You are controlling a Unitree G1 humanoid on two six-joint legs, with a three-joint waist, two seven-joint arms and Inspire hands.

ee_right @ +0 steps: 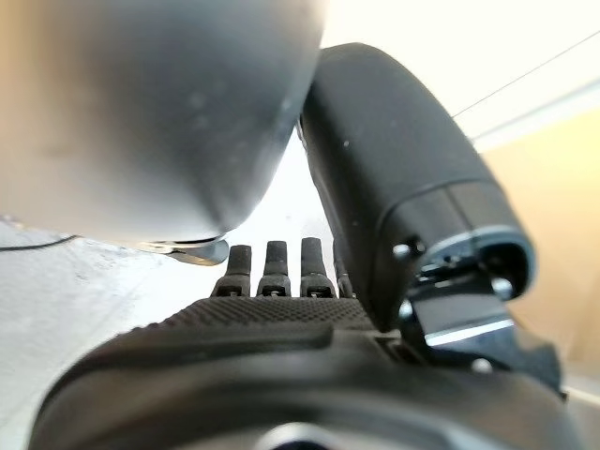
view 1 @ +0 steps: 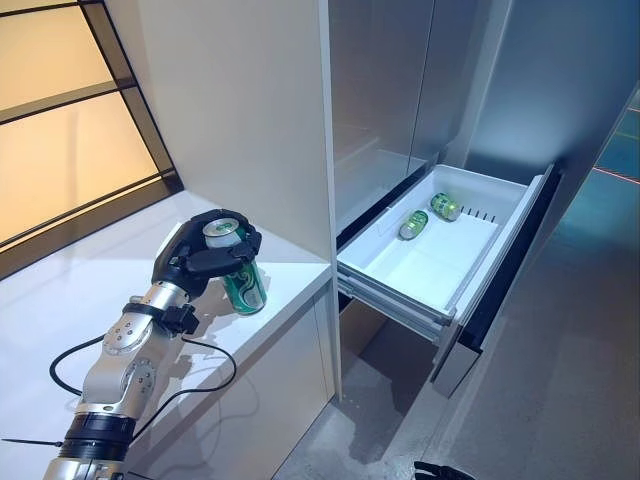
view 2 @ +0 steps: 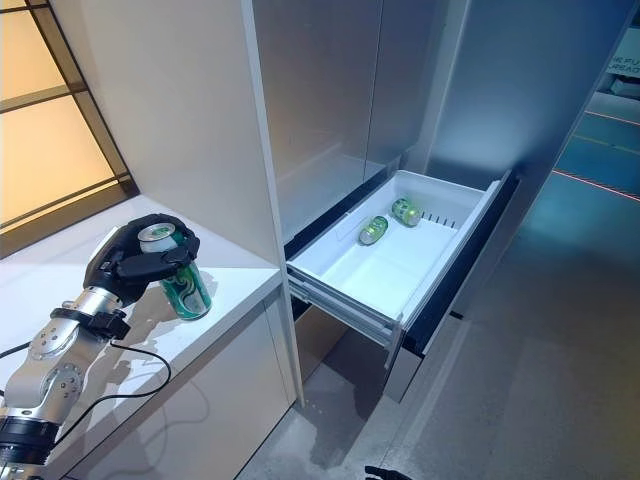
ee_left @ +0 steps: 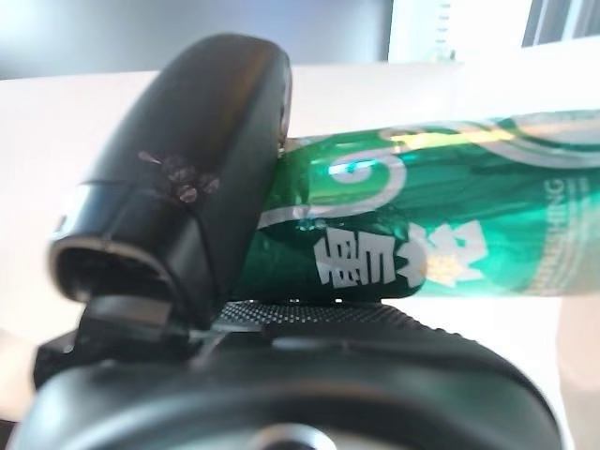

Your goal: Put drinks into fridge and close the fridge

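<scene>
My left hand (view 1: 205, 255) is shut on a green can (view 1: 245, 285), gripping it near its top. The can is tilted over the white counter (view 1: 290, 275), close to the counter's front edge. In the left wrist view the thumb (ee_left: 187, 178) presses on the can (ee_left: 450, 244). To the right, the fridge drawer (view 1: 430, 268) is pulled out. Green cans (view 1: 413, 225) lie on their sides at its back. My right hand (ee_right: 281, 328) shows in the right wrist view with its fingers straight and holding nothing.
A tall white panel (view 1: 270, 120) stands between the counter and the fridge. Grey fridge doors (view 1: 400, 90) rise above the drawer. The drawer's dark front (view 1: 510, 285) juts out over the grey floor (view 1: 560, 400). A window (view 1: 60, 150) lies behind the counter at the left.
</scene>
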